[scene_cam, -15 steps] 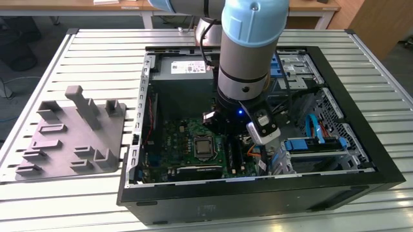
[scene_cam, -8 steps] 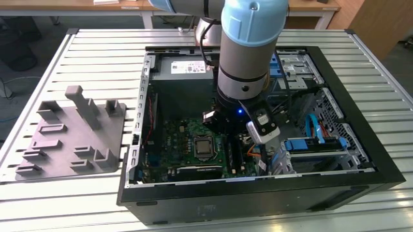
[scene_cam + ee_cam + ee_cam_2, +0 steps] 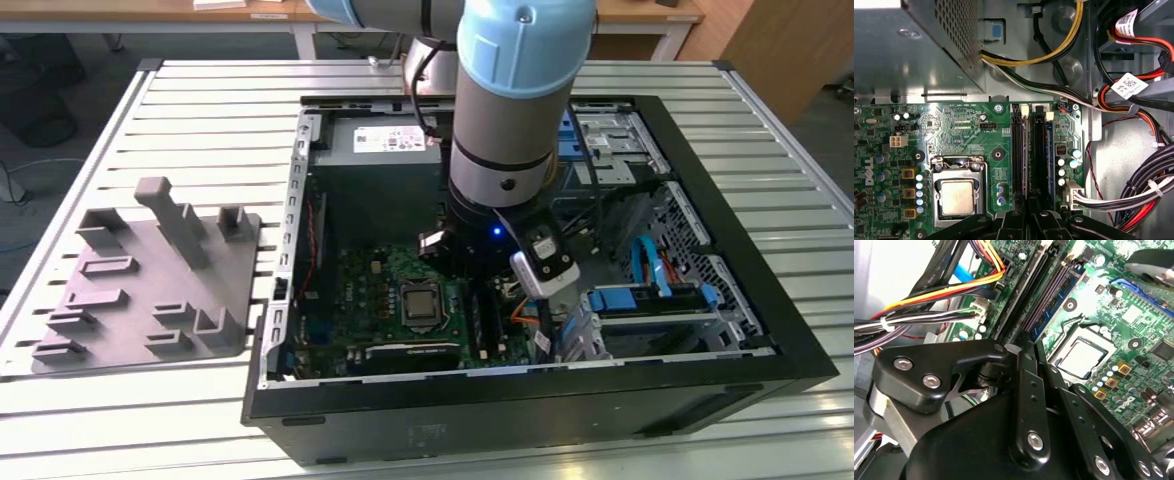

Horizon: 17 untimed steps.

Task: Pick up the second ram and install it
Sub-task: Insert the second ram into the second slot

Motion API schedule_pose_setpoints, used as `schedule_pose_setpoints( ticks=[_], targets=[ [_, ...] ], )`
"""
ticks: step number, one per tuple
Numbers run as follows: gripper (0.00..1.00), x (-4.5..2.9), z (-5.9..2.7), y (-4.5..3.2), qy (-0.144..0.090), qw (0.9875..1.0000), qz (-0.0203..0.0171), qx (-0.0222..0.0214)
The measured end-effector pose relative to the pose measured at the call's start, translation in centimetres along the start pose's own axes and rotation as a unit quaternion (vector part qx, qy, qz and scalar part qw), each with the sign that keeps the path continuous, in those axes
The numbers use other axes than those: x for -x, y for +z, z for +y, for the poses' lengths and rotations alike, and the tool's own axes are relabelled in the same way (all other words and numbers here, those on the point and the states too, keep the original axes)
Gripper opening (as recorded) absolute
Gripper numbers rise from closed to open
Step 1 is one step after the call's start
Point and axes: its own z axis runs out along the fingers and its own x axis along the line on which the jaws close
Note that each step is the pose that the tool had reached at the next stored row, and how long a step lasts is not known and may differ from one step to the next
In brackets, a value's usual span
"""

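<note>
Inside the open computer case, the gripper hangs over the motherboard's memory slots; its jaws are shut; grey block at nine o'clock.

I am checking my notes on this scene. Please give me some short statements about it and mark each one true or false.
1. The gripper is down inside the open computer case, over the motherboard. True.
2. The grey moulded block lies inside the case. False: it lies on the slatted table, on the exterior view's left of the case.
3. The processor socket is covered by a cooler. False: its metal top is bare.
4. In the first wrist view, the gripper lines up with the long memory slots. True.
5. A bundle of coloured cables runs beside the motherboard. True.
</note>
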Motion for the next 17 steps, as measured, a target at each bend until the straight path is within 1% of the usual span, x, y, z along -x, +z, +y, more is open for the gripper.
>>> schedule_pose_setpoints(
  ticks=[11,17],
  targets=[
    [0.14,0.03,-0.01,0.29,0.0,1.0,0.0003,-0.0001],
    [0.14,0.03,0.11,0.31,0.0,1.0,0.0002,0.0]
  ],
)
